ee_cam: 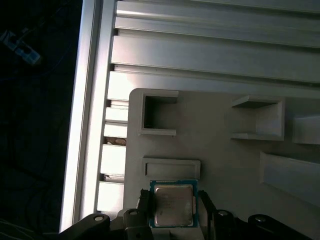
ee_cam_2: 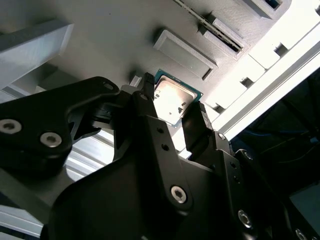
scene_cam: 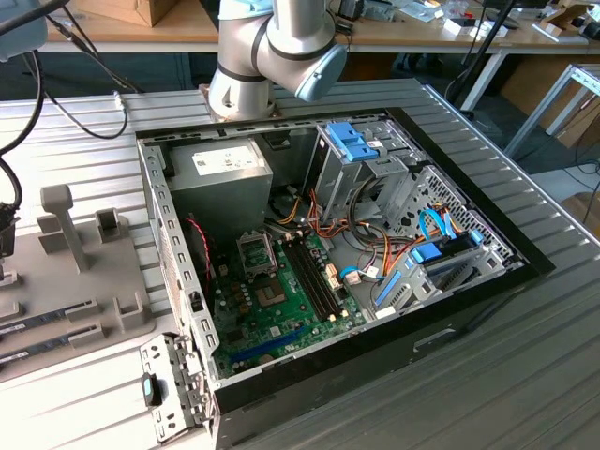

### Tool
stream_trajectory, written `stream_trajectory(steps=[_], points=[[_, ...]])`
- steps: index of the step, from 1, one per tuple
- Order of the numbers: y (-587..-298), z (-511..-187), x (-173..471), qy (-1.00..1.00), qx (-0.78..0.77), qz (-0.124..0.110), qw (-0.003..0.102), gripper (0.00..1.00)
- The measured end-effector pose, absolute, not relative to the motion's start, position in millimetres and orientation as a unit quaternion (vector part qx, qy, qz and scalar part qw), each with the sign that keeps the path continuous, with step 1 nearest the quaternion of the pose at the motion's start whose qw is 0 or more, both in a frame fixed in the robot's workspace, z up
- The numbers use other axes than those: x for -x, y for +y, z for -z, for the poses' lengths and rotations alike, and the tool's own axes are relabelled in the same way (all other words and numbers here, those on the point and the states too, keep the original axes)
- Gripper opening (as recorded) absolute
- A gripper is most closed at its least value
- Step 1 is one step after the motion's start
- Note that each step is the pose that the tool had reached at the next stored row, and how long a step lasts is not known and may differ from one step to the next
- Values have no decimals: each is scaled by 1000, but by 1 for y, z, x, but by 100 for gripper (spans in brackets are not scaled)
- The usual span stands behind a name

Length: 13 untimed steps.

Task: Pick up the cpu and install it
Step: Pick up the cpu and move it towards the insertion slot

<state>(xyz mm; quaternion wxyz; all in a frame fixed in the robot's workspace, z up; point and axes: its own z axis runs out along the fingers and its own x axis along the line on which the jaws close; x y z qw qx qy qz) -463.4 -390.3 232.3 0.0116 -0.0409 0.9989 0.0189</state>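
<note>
1. Over the grey tray [ee_cam: 225,160], clamps the cpu [ee_cam: 172,205] in the gripper [ee_cam: 174,214], with one black finger [ee_cam: 145,210] pressed to each of two opposite edges.
2. Shows the same hold in both wrist views: fingertips snug against the chip's sides, silvery top plate turned towards the cameras, thin green edge showing round it.
3. Cannot tell whether the chip rests on the tray's surface or hangs just clear of it.
4. Sits just beside a low rectangular rib [ee_cam: 171,167] moulded on the tray, with one chip edge running parallel to it.
5. Leaves a square open pocket [ee_cam: 157,114] further across the tray, beyond the rib and near the tray's corner.
6. Carries more raised blocks and slots elsewhere on the tray, among them a long narrow slot [ee_cam_2: 210,25] seen in the second wrist view.
7. Lies flat on a ribbed aluminium table [scene_cam: 525,375], the tray's corner close to one of the table's long rails.
8. Places an open computer case [scene_cam: 159,216] to the exterior view's right of the tray, close alongside it, with a green motherboard [scene_cam: 281,314] lying in the bottom.
9. Puts the arm's grey joint [scene_cam: 272,42] behind the case, well apart from the tray.
</note>
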Motion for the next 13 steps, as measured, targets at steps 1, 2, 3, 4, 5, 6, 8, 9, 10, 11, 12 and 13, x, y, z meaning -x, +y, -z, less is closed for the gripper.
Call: stream_trajectory(steps=[1, 2, 3, 4, 5, 6, 8, 9, 10, 11, 12, 13], points=[[-390, -233, 463, 999, 41, -19, 12, 47], [-390, -233, 463, 999, 41, -19, 12, 47], [-390, -233, 463, 999, 41, -19, 12, 47], [-390, -233, 463, 999, 41, -19, 12, 47], [-390, -233, 463, 999, 41, -19, 12, 47], [-390, -234, 463, 999, 41, -19, 12, 47], [-390, -234, 463, 999, 41, -19, 12, 47], [-390, -235, 463, 999, 41, -19, 12, 47], [-390, -235, 463, 999, 41, -19, 12, 47], [-390, -235, 463, 999, 41, -19, 12, 47], [-390, -235, 463, 999, 41, -19, 12, 47], [-390, -236, 463, 999, 41, -19, 12, 47]])
